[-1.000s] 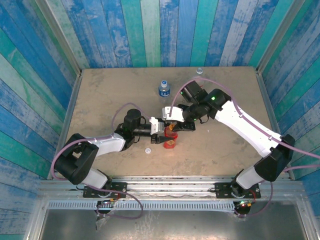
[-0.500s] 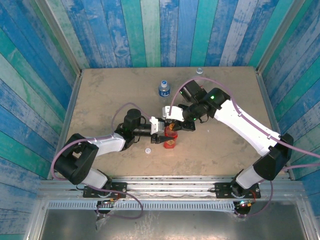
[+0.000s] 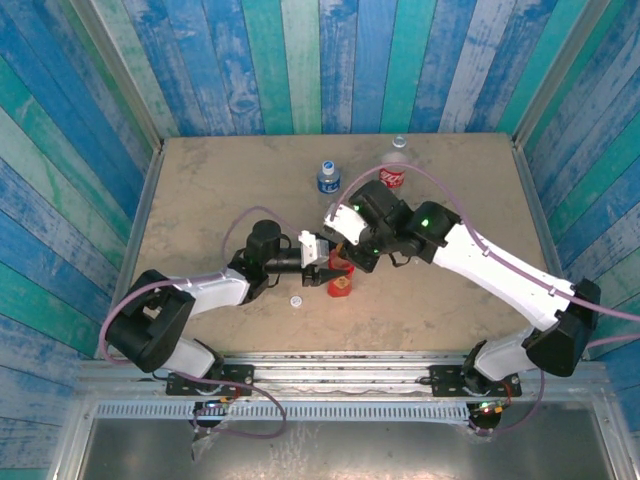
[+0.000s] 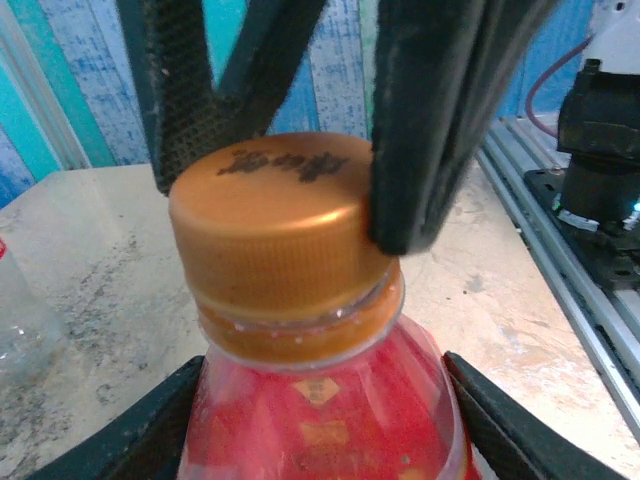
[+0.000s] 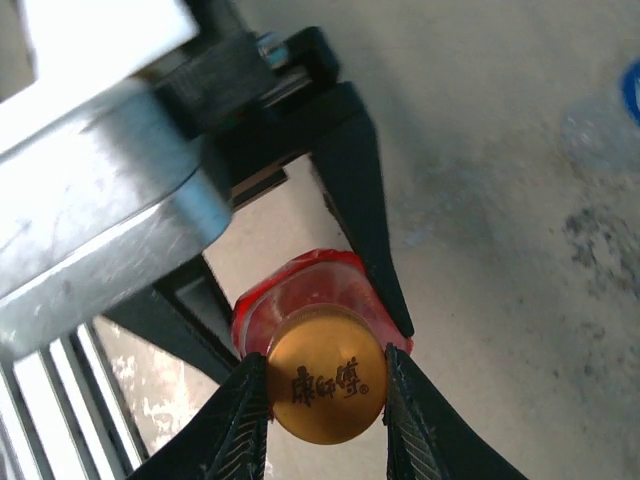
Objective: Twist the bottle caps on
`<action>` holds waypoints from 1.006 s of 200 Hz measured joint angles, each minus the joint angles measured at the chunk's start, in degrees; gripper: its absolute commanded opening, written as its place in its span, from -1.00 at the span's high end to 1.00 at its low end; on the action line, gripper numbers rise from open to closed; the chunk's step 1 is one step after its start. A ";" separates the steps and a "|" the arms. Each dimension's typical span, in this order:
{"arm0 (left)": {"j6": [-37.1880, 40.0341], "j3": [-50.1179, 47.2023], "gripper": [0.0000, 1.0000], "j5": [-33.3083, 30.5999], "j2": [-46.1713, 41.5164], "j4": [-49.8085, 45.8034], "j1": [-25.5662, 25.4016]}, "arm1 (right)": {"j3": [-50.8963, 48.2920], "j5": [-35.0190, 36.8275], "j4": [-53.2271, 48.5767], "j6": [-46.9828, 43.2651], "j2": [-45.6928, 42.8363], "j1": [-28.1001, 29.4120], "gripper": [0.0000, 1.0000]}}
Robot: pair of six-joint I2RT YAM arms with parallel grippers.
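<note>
With the orange cap [image 5: 327, 375] pinched by the right gripper [image 3: 343, 252] and the red bottle [image 4: 320, 400] clamped mid-table [image 3: 210, 190] by the left gripper [image 3: 322, 268], the cap is best kept square and turned gently so threads aren't crossed, imo.

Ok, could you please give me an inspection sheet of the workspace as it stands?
Surface: tan table, mottled with stains.
Job's things: red bottle upright mid-table, orange cap on its neck. Blue-label bottle with blue cap and cola bottle stand at the far side. White cap lies loose on the table.
Clutter: nothing seen.
Grippers: left gripper fingers clamp the red bottle's body; right gripper fingers pinch the orange cap from above.
Cables: purple cables loop off both arms, apart from the bottles.
Surroundings: blue and teal plank walls; metal rail at the near edge.
</note>
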 measured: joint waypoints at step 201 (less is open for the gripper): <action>-0.83 -2.34 -0.18 2.54 -4.74 1.46 0.17 | -16.46 -15.56 15.76 -5.49 -18.03 -1.42 -0.20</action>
